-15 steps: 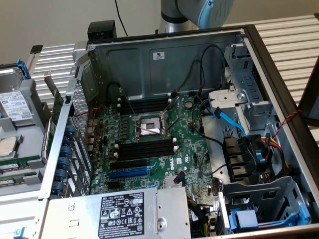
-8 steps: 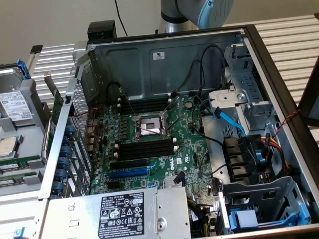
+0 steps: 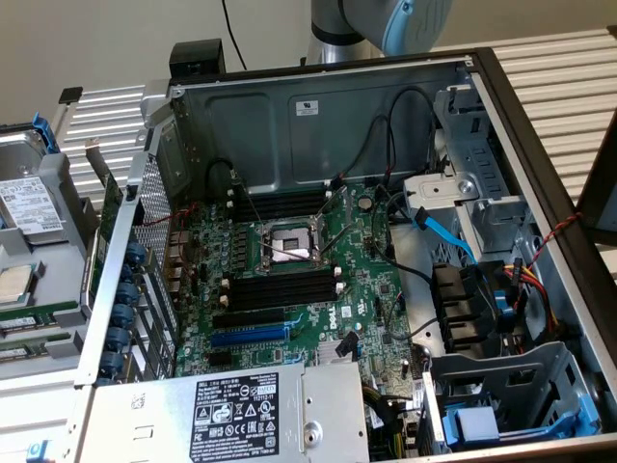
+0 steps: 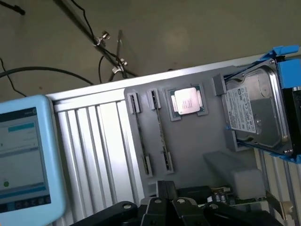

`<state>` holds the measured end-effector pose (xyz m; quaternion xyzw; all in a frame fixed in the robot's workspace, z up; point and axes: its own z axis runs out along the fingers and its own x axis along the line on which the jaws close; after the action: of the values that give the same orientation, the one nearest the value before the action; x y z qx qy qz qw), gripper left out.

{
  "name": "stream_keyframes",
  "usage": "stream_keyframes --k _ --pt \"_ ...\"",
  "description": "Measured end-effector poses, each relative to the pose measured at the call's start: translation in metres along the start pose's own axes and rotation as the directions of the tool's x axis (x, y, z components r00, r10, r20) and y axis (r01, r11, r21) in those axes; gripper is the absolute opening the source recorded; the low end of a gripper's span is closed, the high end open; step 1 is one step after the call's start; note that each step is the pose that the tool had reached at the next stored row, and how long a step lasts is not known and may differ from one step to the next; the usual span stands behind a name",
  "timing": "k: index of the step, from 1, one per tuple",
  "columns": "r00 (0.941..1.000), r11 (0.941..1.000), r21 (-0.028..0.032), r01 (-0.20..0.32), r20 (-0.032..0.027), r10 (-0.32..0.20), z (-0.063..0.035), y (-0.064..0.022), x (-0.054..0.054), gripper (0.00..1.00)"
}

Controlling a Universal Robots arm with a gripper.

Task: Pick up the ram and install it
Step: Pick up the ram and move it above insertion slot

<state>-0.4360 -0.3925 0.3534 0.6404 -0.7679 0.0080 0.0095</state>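
Observation:
Two ram sticks (image 4: 140,134) stand on edge side by side in holders on a grey tray (image 4: 197,141). In the exterior view they show as green strips (image 3: 39,313) on that tray, at the exterior view's left, outside the computer case. My gripper (image 4: 171,203) is shut with nothing in it and hangs apart from the sticks, short of the tray's near end. The motherboard's black memory slots (image 3: 284,289) lie beside the processor socket (image 3: 286,243) inside the open case.
A processor chip (image 4: 187,101) and a hard drive (image 4: 256,113) in a blue bracket share the tray. A pale blue touchscreen pendant (image 4: 23,155) lies near the tray. Inside the case sit a blue expansion slot (image 3: 249,336), loose cables (image 3: 439,231), drive cages and the power supply (image 3: 241,415).

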Motion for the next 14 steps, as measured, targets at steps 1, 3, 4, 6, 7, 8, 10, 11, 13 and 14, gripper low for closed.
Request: stream_keyframes --k 1,3,4,6,7,8,10,11,13,14 --pt "1.0 1.0 0.0001 0.0 0.0 0.0 0.0 0.0 0.0 0.11" --pt "1.0 1.0 0.0 0.0 -0.0001 0.0 -0.0001 0.0 0.0 0.11" --pt "1.0 1.0 0.0005 0.008 0.0 -0.008 0.0 0.0004 0.0002 0.11" --pt "0.9991 0.9991 0.0014 0.043 0.0 -0.043 0.0001 0.0003 0.0001 0.11" --pt "0.9982 0.9982 0.0018 0.061 -0.0001 -0.061 0.0002 0.0003 0.0001 0.11" --pt "0.9968 0.9968 0.0022 0.08 -0.0001 -0.08 0.0003 0.0003 0.0001 0.11" --pt "0.9933 0.9933 0.0033 0.115 -0.0001 -0.115 0.0007 0.0004 0.0001 0.11" --pt "0.9911 0.9911 0.0038 0.133 -0.0001 -0.133 0.0009 0.0003 0.0001 0.11" --pt "0.9854 0.9854 0.0047 0.17 -0.0002 -0.17 0.0018 0.0003 0.0001 0.11" --pt "0.9825 0.9825 0.0051 0.186 -0.0003 -0.186 0.0023 0.0003 0.0001 0.11"
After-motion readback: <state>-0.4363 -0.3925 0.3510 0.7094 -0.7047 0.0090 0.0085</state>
